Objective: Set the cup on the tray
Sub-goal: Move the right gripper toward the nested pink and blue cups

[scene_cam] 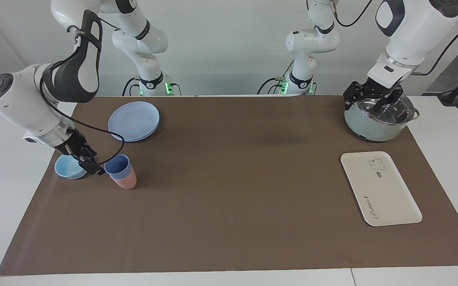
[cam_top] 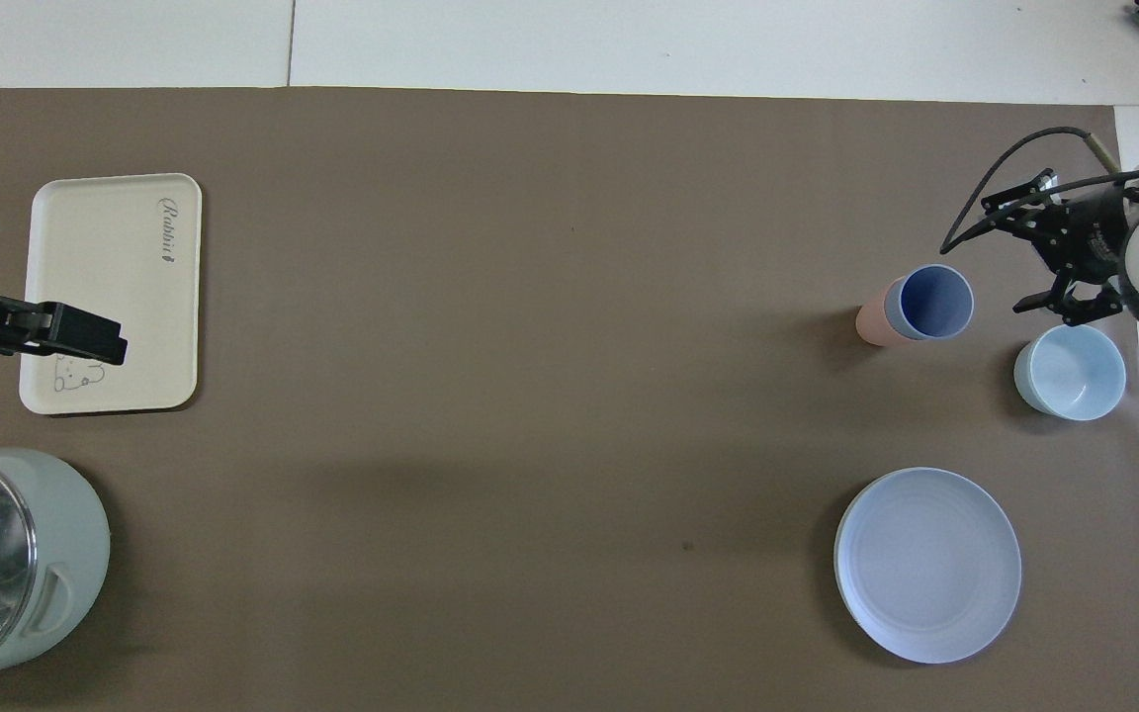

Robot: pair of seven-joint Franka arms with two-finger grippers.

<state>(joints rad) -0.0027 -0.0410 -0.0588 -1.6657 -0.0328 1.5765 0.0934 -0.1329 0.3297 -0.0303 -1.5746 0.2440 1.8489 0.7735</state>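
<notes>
Two Franka arms at a table covered by a brown mat [scene_cam: 229,206]. The cup [scene_cam: 117,166], a small periwinkle-blue tumbler, tapered and without a handle, stands mouth up toward the right arm's end of the table; its inside shows a deeper blue in the overhead view [cam_top: 933,302]. It sits touching a salmon-pink tumbler [scene_cam: 125,182] of like size, which it partly covers in both views; whether it stands in the pink one or just against it cannot be told. A low light-blue bowl [scene_cam: 66,169] lies beside the pair, and a round blue plate [scene_cam: 134,120] lies nearer to the robots.

The right gripper [scene_cam: 90,163] hangs over the gap between bowl and cup, well above the cup's rim, its fingers spread and grasping nothing; it is not touching the cup.

The tray [scene_cam: 380,188], flat, cream-white, with rounded corners, a bear drawing and cursive lettering, lies well apart toward the left arm's end. The left gripper [scene_cam: 372,99] waits over the tray, beside a pale green pot [scene_cam: 372,127], fingers released.
</notes>
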